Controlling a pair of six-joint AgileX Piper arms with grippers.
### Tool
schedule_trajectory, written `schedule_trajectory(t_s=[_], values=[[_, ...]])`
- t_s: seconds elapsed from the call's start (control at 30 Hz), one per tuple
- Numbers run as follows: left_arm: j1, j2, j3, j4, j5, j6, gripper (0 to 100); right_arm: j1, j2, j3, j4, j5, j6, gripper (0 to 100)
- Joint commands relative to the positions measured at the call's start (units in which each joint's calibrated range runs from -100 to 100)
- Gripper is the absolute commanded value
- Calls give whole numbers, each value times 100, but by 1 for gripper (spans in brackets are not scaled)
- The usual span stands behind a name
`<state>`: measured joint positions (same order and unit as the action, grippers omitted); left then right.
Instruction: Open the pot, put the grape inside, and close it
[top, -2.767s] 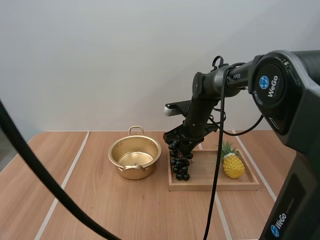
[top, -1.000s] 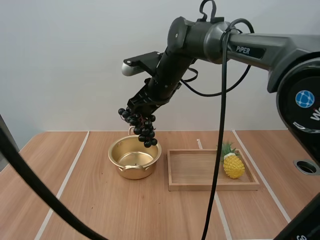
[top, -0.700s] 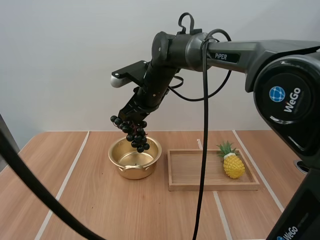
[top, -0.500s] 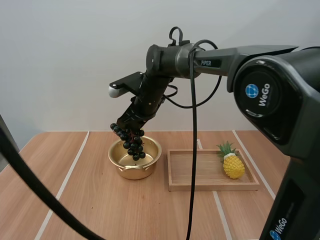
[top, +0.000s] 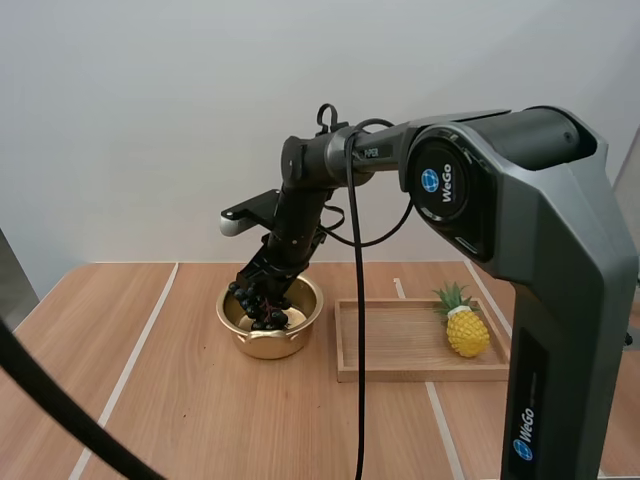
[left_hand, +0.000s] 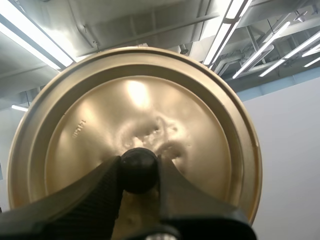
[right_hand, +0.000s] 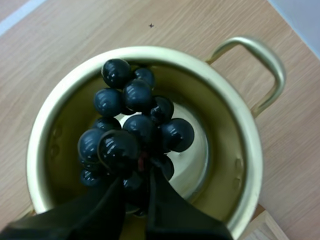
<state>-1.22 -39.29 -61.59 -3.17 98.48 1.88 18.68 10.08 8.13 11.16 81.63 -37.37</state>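
From above I can't make out my right gripper's (top: 262, 297) fingertips: they're down in the pot (top: 272, 346) among the grapes (top: 268, 314), whose lower berries sit behind the rim. At the right wrist the fingertips are buried under the bunch, most of the pot's floor is covered, and its near rim is cut off. At the left wrist my left gripper's (left_hand: 139, 171) fingers (left_hand: 95, 195) cover the knob's (left_hand: 138, 161) sides and the lid's (left_hand: 200, 100) near part, where the rim is cut off.

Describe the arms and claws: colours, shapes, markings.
The right arm is dark grey and rounded, with a round blue WeGo badge and white PiPER lettering. The right claw and left claw each have two black, tapering fingers; the left's look finely textured.
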Motion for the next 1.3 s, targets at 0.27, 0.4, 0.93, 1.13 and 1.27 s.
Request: schedule_trajectory(t_s=[0.27, 0.4, 0.93, 1.13, 1.27], values=[[-11, -14, -19, -73, -127, 0, 0, 17, 533, -52, -944, 58, 410, 0], [-11, -14, -19, -73, -127, 0, 0, 17, 575, -52, -944, -32, 423, 0], [-11, -11, -19, 41, -22, 0, 0, 27, 617, -52, -71, 121, 273, 0], [-11, -11, -19, 85, 64, 10, 0, 27, 840, -52, -152, 145, 273, 0], [-11, -11, -19, 86, 64, 177, 0, 27, 851, -52, -152, 145, 273, 0]])
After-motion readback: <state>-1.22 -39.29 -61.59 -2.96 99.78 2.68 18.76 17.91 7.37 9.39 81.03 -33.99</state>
